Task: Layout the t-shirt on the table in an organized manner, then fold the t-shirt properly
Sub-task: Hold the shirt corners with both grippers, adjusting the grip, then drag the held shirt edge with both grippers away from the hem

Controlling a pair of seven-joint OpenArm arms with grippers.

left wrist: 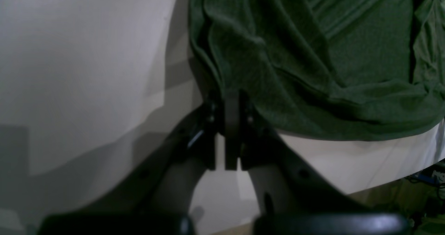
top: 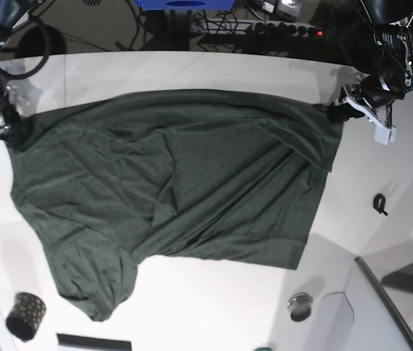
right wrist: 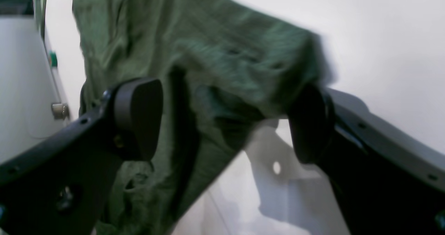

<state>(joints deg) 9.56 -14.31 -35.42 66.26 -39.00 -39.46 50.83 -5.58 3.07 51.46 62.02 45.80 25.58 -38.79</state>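
While the left tool (left wrist: 231,99) pinches a corner of the dark green t-shirt (top: 169,190) spread on the white bench (top: 213,307), the right tool (right wrist: 226,120) stands wide open, cloth bunched between its pads.

Wide-spread right hand (right wrist: 226,120) straddles the t-shirt (right wrist: 215,54)

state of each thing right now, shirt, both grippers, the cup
t-shirt: spread across the table, wrinkled, not folded
left gripper: shut on a t-shirt corner
right gripper: open, fingers either side of a t-shirt corner
cup: upright, apart from the t-shirt
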